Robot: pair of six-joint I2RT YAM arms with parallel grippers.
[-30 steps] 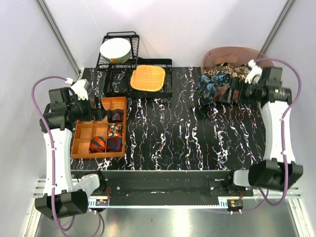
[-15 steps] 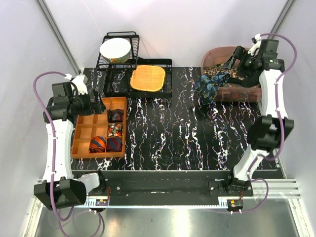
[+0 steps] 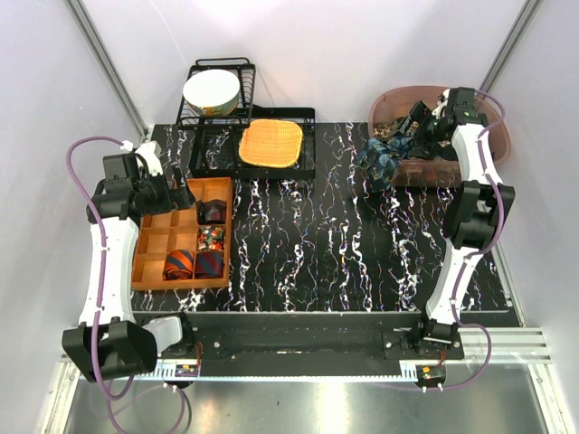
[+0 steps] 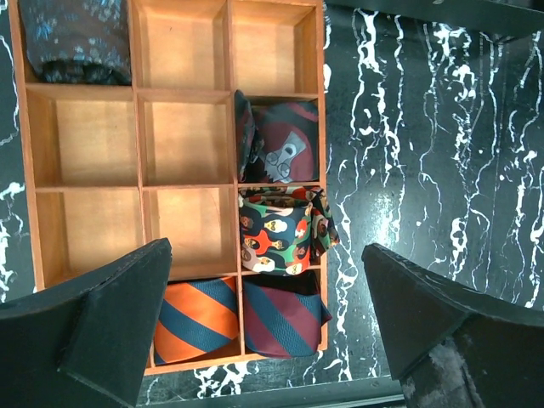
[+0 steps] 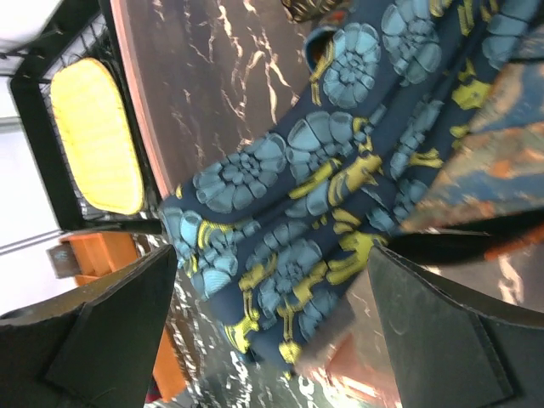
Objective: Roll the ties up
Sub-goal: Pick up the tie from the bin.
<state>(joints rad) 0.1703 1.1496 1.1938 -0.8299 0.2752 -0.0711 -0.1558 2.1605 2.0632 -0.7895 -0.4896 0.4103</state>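
Since a second ago the right arm has shifted, and the right gripper [image 3: 418,122] [image 5: 270,255] still hangs over the pink bin [image 3: 502,145] at the table's 1 o'clock corner. The left arm has shifted a little toward 3 o'clock.

The dark blue tie [image 3: 384,155] [image 5: 323,170], printed with teal rosettes and yellow, lies unrolled and crumpled. It spills over the bin's 9 o'clock rim onto the black marble table [image 3: 344,244]. More patterned ties [image 3: 403,131] are heaped inside the bin (I cannot tell how many). The right gripper's jaws are spread wide above the blue tie, gripping nothing.

At the table's 9 o'clock edge sits the orange wooden tray [image 3: 145,271] [image 4: 136,183]. Rolled ties fill some of its compartments: a navy-orange striped tie [image 3: 178,263] [image 4: 191,310], a navy-maroon striped tie [image 4: 285,314], a face-print tie [image 4: 280,229], a maroon tie [image 4: 285,140] and a dark speckled tie [image 4: 72,38]. The left gripper [image 3: 176,194] [image 4: 265,248] hovers over the tray, jaws released and holding nothing.

At 12 o'clock an orange woven mat [image 3: 270,143] lies on a black rack, with a white bowl [image 3: 212,91] behind it.
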